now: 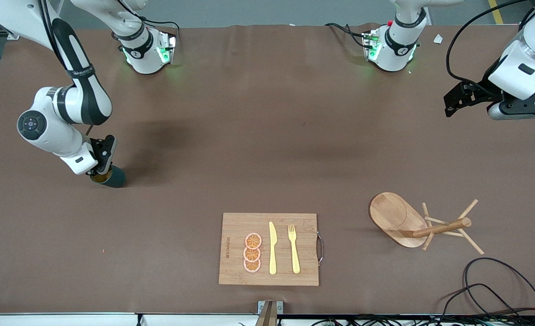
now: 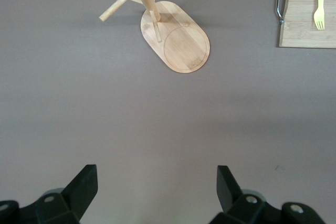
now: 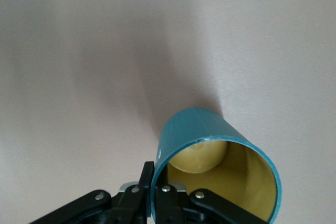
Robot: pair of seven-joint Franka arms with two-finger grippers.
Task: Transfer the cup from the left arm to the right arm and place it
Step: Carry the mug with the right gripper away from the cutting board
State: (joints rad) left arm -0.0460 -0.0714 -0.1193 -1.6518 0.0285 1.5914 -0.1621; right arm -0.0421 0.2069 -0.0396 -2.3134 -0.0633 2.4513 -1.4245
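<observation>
The cup [image 1: 113, 177] is teal with a yellow inside [image 3: 199, 129]. It hangs tilted, low over the table toward the right arm's end. I cannot tell whether it touches the surface. My right gripper [image 1: 101, 170] is shut on the cup's rim wall, one finger inside and one outside [image 3: 157, 187]. The handle is hidden. My left gripper [image 1: 451, 105] waits up in the air over the left arm's end of the table. It is open [image 2: 156, 184], with only bare table between its fingers.
A wooden board [image 1: 236, 226] with orange slices [image 1: 252, 252], a yellow knife [image 1: 272, 249] and a yellow fork [image 1: 293, 249] lies near the front edge. A wooden mug tree [image 1: 396, 217] stands toward the left arm's end, also in the left wrist view [image 2: 184, 45]. A black cable [image 1: 498, 280] loops at the corner.
</observation>
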